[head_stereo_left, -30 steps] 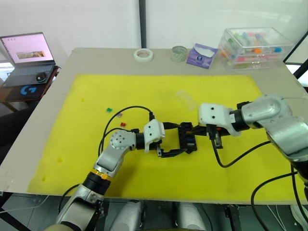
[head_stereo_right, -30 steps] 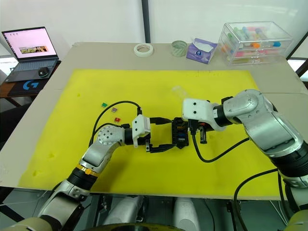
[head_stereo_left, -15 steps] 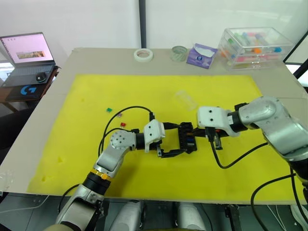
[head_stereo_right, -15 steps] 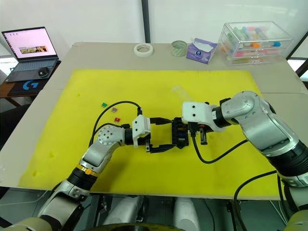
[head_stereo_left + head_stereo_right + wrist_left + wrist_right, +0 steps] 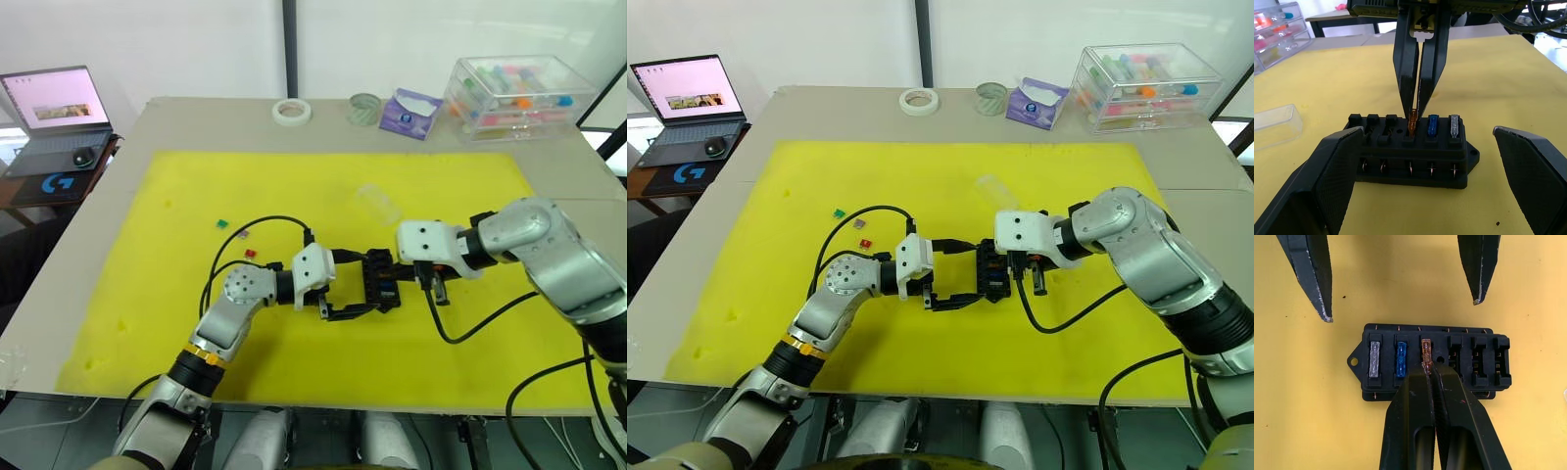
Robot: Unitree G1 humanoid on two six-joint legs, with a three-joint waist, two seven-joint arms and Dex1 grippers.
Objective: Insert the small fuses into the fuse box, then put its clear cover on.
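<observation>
1. Fuse seating is the step in hand: the right tool (image 5: 1429, 369) is pinched narrow on the orange fuse (image 5: 1425, 350), which stands in the third slot of the fuse box (image 5: 1459, 382), next to the blue fuse (image 5: 1401, 358) and the grey fuse (image 5: 1374, 359).
2. The fuse box lies on the yellow mat (image 5: 294, 186) near the middle of the worktop, between the two arms.
3. The left tool (image 5: 351, 284) is spread wide, one finger on either side of the fuse box, not clearly pressing it. Closing lightly on the box ends would probably keep it from sliding under the push.
4. The orange fuse appears to stand a little higher than its two neighbours, so it likely needs a straight downward press, kept upright so the blades do not jam.
5. The right tool should let go only once the orange top sits level with the blue and grey ones.
6. Three slots look empty. A green fuse (image 5: 222, 223), a red fuse (image 5: 250, 254) and a pale one between them lie loose on the mat to the left, well apart from the box.
7. The clear cover (image 5: 377, 204) rests on the mat just beyond the box, untouched, for last.
</observation>
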